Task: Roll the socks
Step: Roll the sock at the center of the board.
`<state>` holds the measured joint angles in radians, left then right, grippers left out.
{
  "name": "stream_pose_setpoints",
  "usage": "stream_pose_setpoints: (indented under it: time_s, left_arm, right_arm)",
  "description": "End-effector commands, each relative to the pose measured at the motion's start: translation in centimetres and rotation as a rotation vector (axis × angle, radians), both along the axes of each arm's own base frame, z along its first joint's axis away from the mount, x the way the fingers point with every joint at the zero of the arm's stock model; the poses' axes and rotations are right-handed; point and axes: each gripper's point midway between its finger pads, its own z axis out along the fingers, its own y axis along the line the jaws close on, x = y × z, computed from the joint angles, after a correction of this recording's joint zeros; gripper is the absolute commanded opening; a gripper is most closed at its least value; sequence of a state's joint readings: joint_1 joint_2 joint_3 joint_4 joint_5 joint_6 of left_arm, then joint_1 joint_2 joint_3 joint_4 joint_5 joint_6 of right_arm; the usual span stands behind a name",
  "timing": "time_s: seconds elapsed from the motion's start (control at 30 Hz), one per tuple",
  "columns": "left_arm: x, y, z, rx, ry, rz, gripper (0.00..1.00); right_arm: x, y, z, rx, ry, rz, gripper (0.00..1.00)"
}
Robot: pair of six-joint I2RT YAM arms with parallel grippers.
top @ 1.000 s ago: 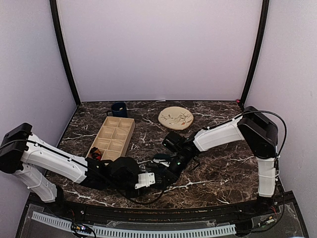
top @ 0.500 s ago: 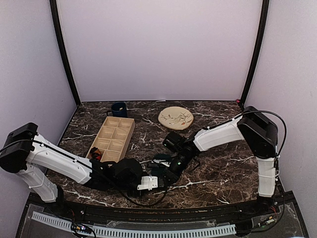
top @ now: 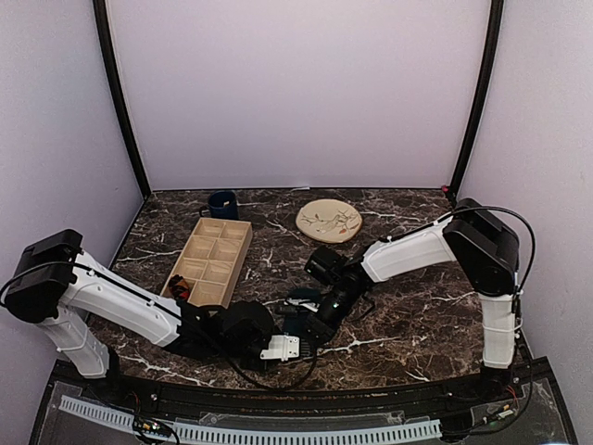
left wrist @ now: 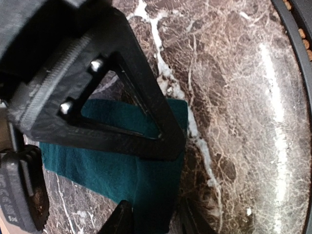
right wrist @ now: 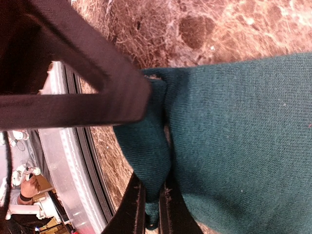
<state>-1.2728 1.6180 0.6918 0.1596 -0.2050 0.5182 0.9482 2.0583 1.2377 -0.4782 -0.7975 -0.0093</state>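
Note:
A plain dark teal sock (left wrist: 117, 165) lies on the marble near the table's front edge, mostly hidden under both grippers in the top view (top: 300, 302). My right gripper (right wrist: 152, 210) is shut on a pinched fold at the sock's edge. My left gripper (left wrist: 156, 222) stands part open, one fingertip (left wrist: 119, 219) on each side of the sock's folded end. In the top view the left gripper (top: 296, 341) sits just in front of the right gripper (top: 312, 323). A dark bundle with red, the argyle socks (top: 178, 289), sits in the tray's near-left compartment.
A wooden compartment tray (top: 222, 248) stands left of centre, with a dark blue mug (top: 222, 204) behind it. A round patterned plate (top: 329, 221) lies at the back centre. The table's front rim (left wrist: 297, 58) runs close to the grippers.
My left arm has slid right and toward the front edge, bringing its gripper up to the sock, and its jaws have narrowed slightly. The right gripper keeps its hold in place.

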Motion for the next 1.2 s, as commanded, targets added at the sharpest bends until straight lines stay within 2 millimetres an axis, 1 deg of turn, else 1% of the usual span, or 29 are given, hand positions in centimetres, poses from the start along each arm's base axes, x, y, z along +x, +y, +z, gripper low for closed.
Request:
stream_pose_setpoints:
  time_s: [0.0, 0.2, 0.27, 0.37, 0.5, 0.6, 0.7, 0.8, 0.83, 1.07, 1.17]
  left_arm:
    - [0.5, -0.6, 0.1, 0.010, -0.036, -0.002, 0.37]
    - [0.8, -0.5, -0.7, 0.044, -0.052, -0.004, 0.36]
    - [0.8, -0.5, -0.7, 0.042, -0.056, -0.005, 0.34]
    - [0.7, -0.6, -0.9, 0.053, -0.051, -0.018, 0.27]
    - [0.3, -0.5, -1.7, 0.084, -0.027, -0.035, 0.15]
    - [0.1, -0.6, -1.8, 0.089, -0.011, -0.044, 0.11]
    - [-0.3, -0.6, -2.1, 0.106, 0.015, -0.059, 0.03]
    - [-0.6, -0.6, -2.3, 0.120, 0.047, -0.067, 0.00]
    - [-0.7, -0.6, -2.2, 0.119, 0.059, -0.068, 0.00]
    - [-1.1, -0.2, -2.1, 0.148, 0.142, -0.054, 0.00]
    - [-1.4, 0.0, -2.0, 0.165, 0.179, -0.057, 0.00]
  right_arm:
    - [-0.3, -1.1, -1.5, -0.075, 0.033, -0.005, 0.00]
    - [-0.4, -1.1, -1.6, -0.077, 0.041, -0.002, 0.00]
    - [-0.4, -1.1, -1.7, -0.076, 0.044, -0.001, 0.00]
    - [-0.4, -1.1, -1.6, -0.078, 0.048, 0.000, 0.00]
    - [-0.3, -1.2, -1.7, -0.078, 0.049, -0.002, 0.00]
    - [-0.3, -1.2, -1.7, -0.079, 0.051, -0.005, 0.00]
    - [-0.2, -1.3, -1.6, -0.080, 0.048, -0.008, 0.00]
    - [0.1, -1.4, -1.5, -0.086, 0.035, -0.019, 0.00]
    - [0.3, -1.5, -1.6, -0.092, 0.028, -0.026, 0.01]
    - [1.5, -2.1, -0.9, -0.095, -0.040, -0.093, 0.21]
    - [2.2, -2.3, -0.2, -0.072, -0.057, -0.124, 0.26]
